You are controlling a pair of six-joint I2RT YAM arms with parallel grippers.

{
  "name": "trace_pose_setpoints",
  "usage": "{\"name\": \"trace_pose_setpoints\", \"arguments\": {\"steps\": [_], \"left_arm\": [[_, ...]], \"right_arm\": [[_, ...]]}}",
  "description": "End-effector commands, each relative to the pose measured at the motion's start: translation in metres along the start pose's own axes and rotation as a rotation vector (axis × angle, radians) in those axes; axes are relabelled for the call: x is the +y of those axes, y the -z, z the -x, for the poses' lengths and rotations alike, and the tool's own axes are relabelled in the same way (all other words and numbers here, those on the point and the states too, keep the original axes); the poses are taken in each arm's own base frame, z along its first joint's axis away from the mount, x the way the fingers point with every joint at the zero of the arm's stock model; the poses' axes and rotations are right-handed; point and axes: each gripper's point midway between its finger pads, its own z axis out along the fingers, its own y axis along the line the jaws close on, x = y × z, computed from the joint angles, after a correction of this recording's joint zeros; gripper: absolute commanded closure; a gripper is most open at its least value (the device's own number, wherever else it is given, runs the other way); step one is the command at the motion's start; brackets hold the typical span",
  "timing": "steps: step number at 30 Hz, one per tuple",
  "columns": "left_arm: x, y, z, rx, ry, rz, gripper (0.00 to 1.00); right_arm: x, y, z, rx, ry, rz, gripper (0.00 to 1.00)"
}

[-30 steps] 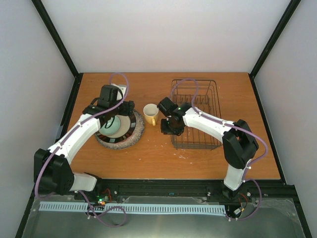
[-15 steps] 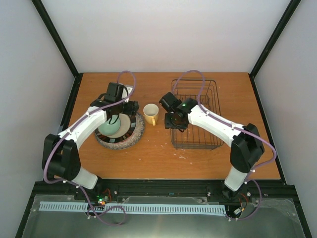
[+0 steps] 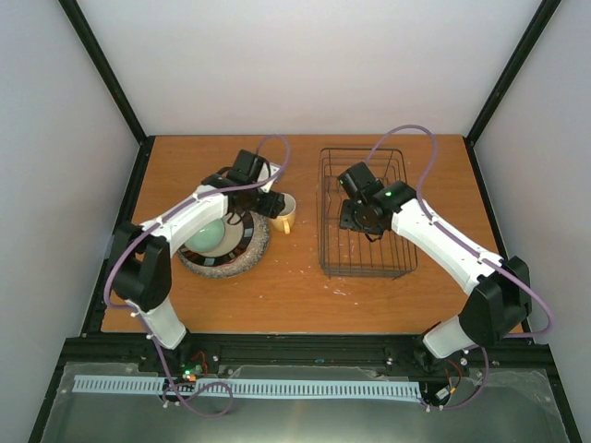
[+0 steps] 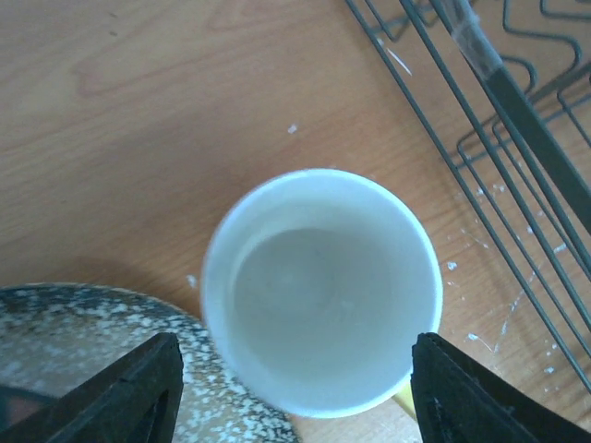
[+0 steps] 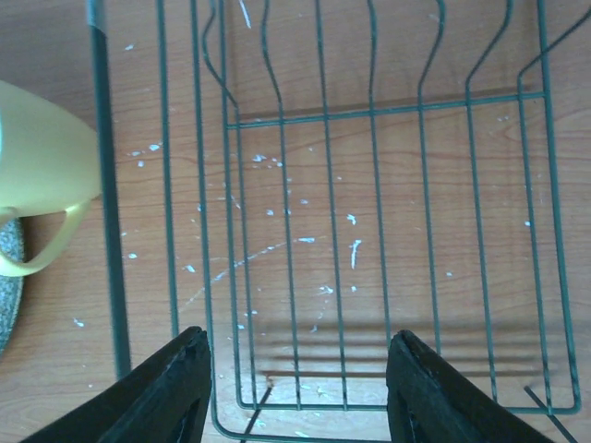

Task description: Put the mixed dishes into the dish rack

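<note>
A dark thin-wire dish rack (image 3: 366,264) sits flat on the right half of the wooden counter (image 3: 295,295), its long side running front to back. Wavy upright slot wires line its far part, and bare wood shows through its wire floor. Just left of it stands a yellow mug (image 3: 282,210) with a white inside, upright, mouth up, handle toward the near edge. Left of the mug and just beside it lies a dark speckled plate (image 3: 251,257). A pale green bowl (image 3: 209,240) sits on the plate, partly hidden.
</note>
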Motion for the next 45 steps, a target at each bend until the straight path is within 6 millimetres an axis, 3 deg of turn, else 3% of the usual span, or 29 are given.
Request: {"name": "trace_pose_setpoints", "arguments": {"steps": [1,7,14,24,34,45], "left_arm": [[-0.011,-0.008,0.001,0.044,-0.056,0.018,0.33],[-0.006,-0.010,0.006,0.042,-0.070,0.076,0.34],[-0.005,0.014,0.035,-0.070,-0.090,0.107,0.34],[0.002,-0.027,0.013,0.043,-0.092,0.118,0.40],[0.009,-0.032,0.015,0.044,-0.114,0.153,0.40],[0.008,-0.052,-0.002,0.094,-0.113,0.128,0.48]], "right_arm": [[-0.008,0.003,0.000,-0.007,-0.008,0.008,0.48],[-0.011,0.003,0.001,-0.007,-0.008,0.013,0.49],[-0.009,0.001,0.002,-0.001,-0.004,0.026,0.49],[-0.011,0.000,0.001,0.006,-0.001,0.019,0.50],[-0.009,-0.003,0.001,0.018,0.002,0.025,0.50],[-0.007,-0.008,-0.001,0.031,0.009,0.030,0.51]]}}
